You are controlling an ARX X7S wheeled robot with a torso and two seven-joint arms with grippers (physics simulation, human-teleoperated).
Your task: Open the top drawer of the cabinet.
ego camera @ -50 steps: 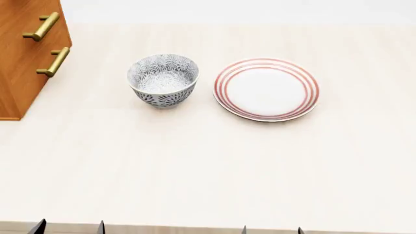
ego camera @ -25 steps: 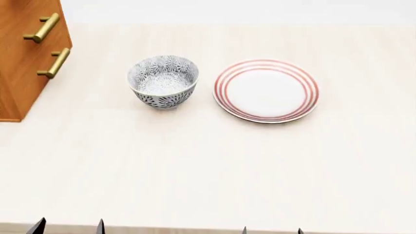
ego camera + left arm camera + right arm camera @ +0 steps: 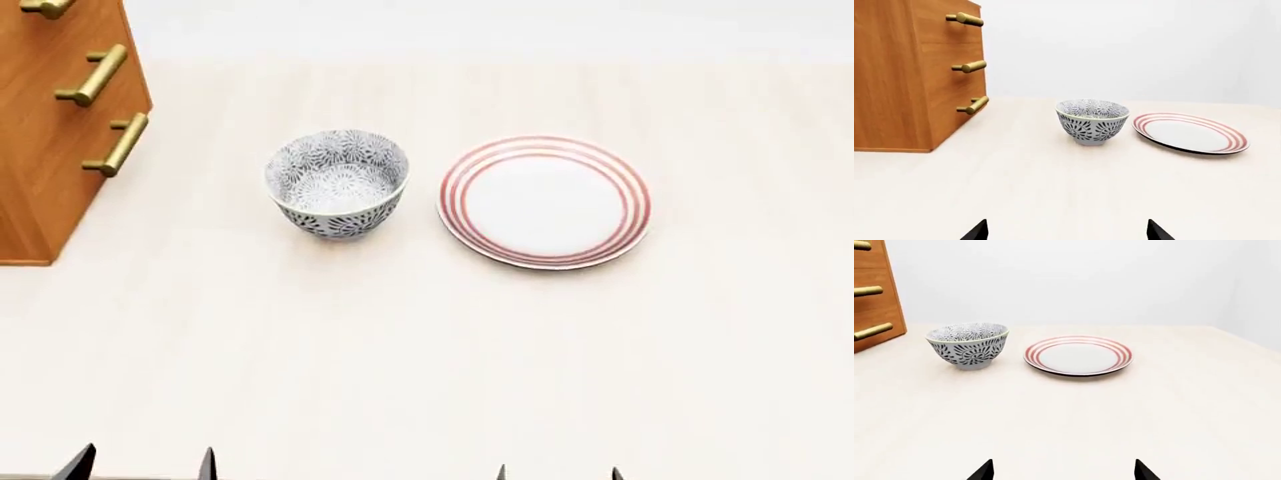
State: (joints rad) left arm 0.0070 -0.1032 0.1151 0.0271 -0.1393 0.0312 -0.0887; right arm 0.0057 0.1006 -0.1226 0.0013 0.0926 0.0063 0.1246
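Where shut flush, top drawer (image 3: 954,22): orange-brown wood, brass bar handle (image 3: 965,19).

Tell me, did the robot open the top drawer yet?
Not yet. The top drawer sits flush in the cabinet, so nothing is done. Both claws, left and right, hang open and empty at the table's near edge. Reaching, grabbing the handle and pulling all remain.

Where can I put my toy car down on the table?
Biggest bare patch: the table in front of the bowl and plate, reaching to both hands at the near edge. Also bare: right of the plate and behind both dishes. Tightest: between bowl and plate, and between bowl and cabinet.
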